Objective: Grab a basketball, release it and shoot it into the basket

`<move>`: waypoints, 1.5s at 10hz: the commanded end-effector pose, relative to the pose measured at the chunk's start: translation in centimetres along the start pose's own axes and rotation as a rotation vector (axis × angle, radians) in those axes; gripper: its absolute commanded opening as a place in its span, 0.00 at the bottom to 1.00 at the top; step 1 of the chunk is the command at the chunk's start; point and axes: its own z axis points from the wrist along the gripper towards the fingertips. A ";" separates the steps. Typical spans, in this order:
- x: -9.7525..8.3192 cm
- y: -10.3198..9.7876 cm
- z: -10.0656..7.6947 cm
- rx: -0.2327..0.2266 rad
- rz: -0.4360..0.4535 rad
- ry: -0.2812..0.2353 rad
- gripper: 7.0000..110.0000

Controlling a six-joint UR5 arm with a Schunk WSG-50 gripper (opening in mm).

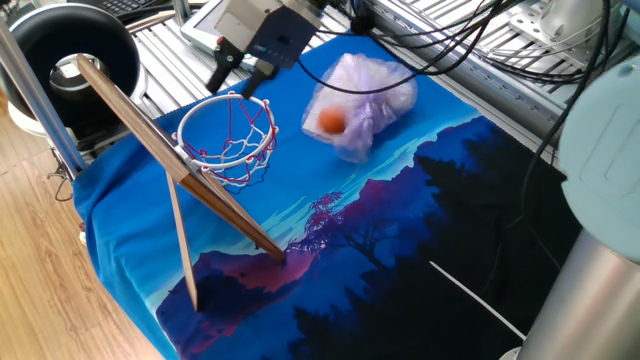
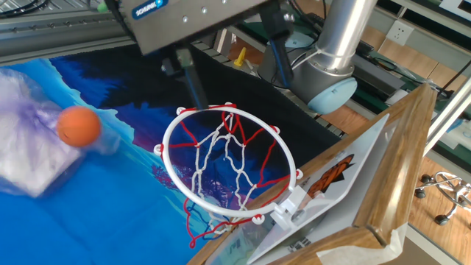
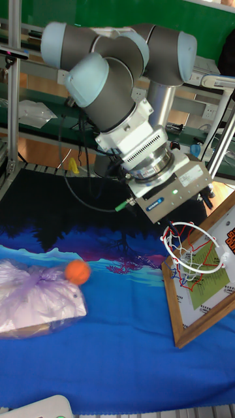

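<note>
- Right now your two-finger gripper point(image 2: 229, 62) hangs just above the mini hoop with the white metal rim and white-and-red string net point(image 2: 228, 169), its fingers spread apart and holding nothing.
- The tiny orange ball with thin dark seams point(image 2: 78, 126) is not in that hoop: it is still moving, well to the side of it, by the translucent lilac plastic bag point(image 1: 362, 100) on the blue landscape-print cloth point(image 1: 400, 240).
- The net hangs empty, so judge the shot as needing another try, or at least a check.
- To regrasp well, come down over the ball with the fingers wide, and keep them off the bag's loose film.
- Close across the ball's middle; it looks smooth and round, and may squirt out of an off-centre pinch.
- Carry it back over the rim's centre, away from the thin wooden backboard point(image 1: 160, 150), and let go low.
</note>
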 end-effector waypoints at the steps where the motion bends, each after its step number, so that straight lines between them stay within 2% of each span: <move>1: 7.4 -7.0 -6.4 0.278 -0.022 0.287 0.57; 2: 9.3 -10.9 -9.3 0.416 -0.067 0.379 0.57; 3: 10.8 -13.7 -12.1 0.524 -0.091 0.463 0.57; 4: 11.9 -15.9 -14.5 0.590 -0.109 0.522 0.57; 5: 12.3 -18.1 -16.5 0.659 -0.100 0.541 0.57; 6: 12.2 -19.9 -17.9 0.707 -0.132 0.541 0.00; 9: 12.7 -23.2 -18.9 0.717 -0.168 0.524 0.00; 11: 12.6 -23.6 -18.9 0.730 -0.152 0.526 0.00; 12: 12.3 -23.5 -18.3 0.725 -0.138 0.520 0.00; 13: 12.0 -22.9 -17.0 0.683 -0.105 0.512 0.00; 14: 11.1 -22.5 -15.8 0.671 -0.078 0.497 0.00; 15: 8.8 -23.0 -14.3 0.715 -0.047 0.441 0.00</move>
